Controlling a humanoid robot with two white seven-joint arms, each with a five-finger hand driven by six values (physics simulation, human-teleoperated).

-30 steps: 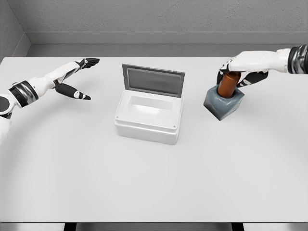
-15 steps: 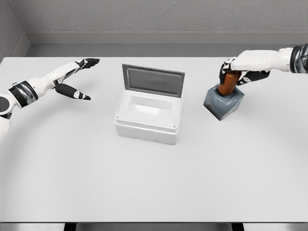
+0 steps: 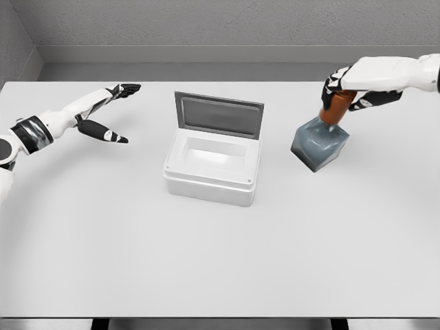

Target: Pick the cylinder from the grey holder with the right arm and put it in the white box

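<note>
Brown cylinder gripped by right hand over grey holder, white box at 9 o'clock with bare tabletop between, left hand open.

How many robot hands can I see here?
2: the left hand hovers open at the left of the table; the right hand grips the cylinder at the grey holder.

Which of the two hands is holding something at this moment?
The right hand, at the upper right: its fingers are closed around the brown cylinder above the grey holder. The left hand hangs open and holds nothing.
</note>
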